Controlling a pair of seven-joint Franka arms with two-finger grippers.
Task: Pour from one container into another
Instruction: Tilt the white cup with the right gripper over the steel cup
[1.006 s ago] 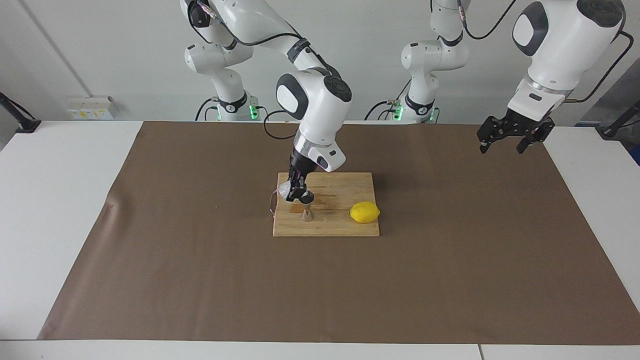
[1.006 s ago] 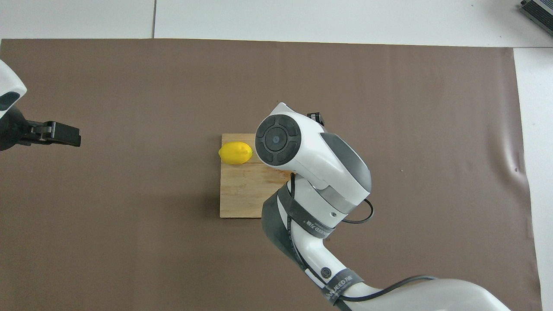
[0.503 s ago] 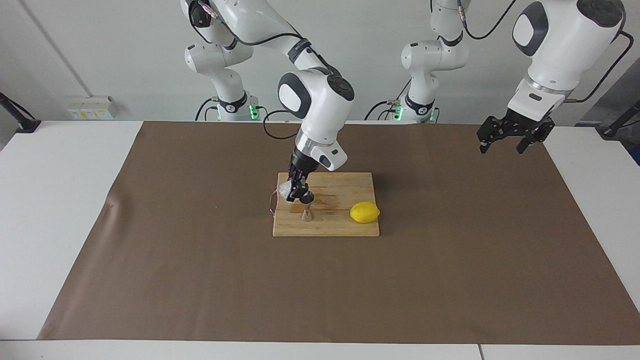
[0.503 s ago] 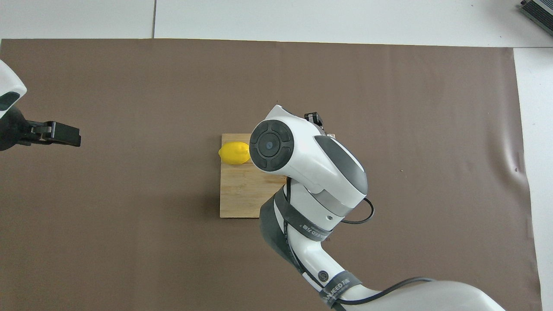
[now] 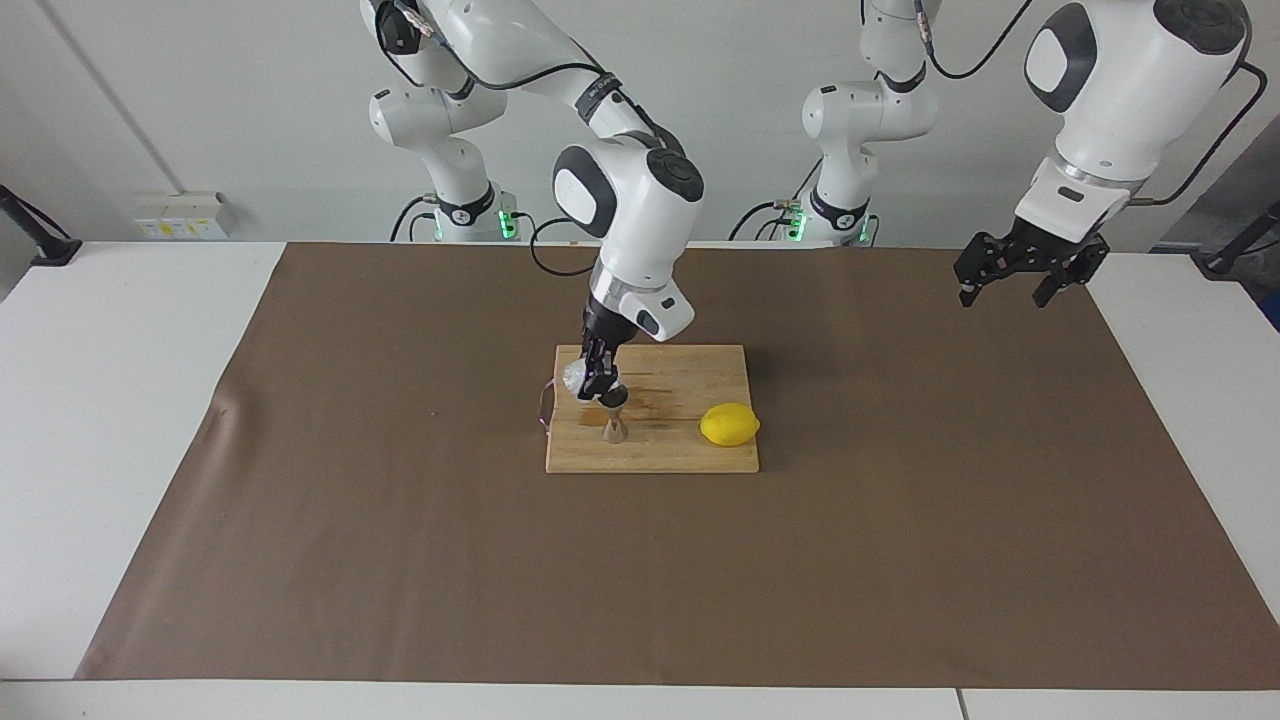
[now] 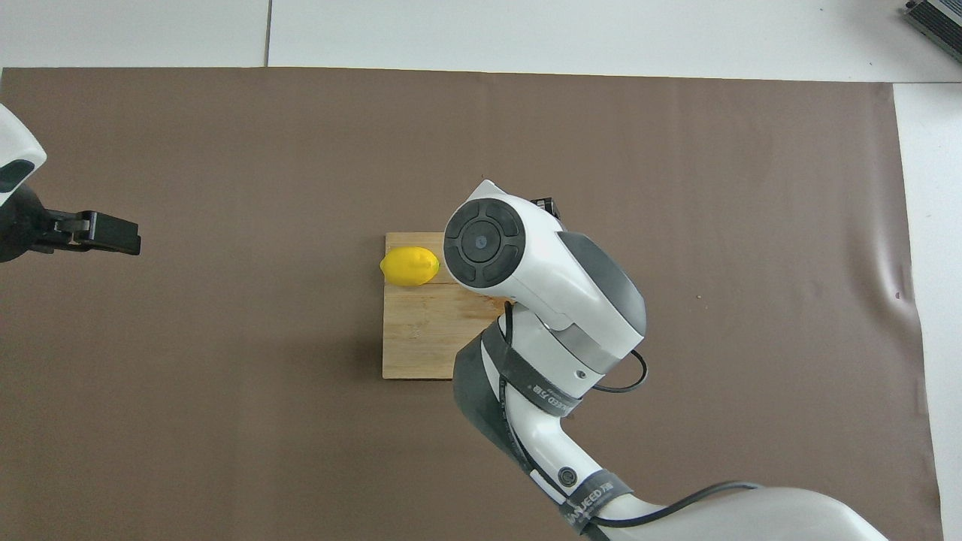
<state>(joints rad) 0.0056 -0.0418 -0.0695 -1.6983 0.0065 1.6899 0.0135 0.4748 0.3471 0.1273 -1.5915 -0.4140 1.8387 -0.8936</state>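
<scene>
One tilted glass cup [image 5: 574,377] in right gripper [image 5: 596,382], over jigger [image 5: 613,418].

cutting board [image 5: 690,445]: pale wood, matt, fine grain | table cover [image 5: 400,560]: brown paper, matt, some wrinkles at the edge | glass cup [image 5: 574,378]: clear, bumpy wall | jigger [image 5: 613,424]: metal, shiny | lemon [image 5: 729,424]: yellow, smooth, light gloss | arm shells: white plastic, glossy | table [image 5: 110,330]: white, smooth
</scene>
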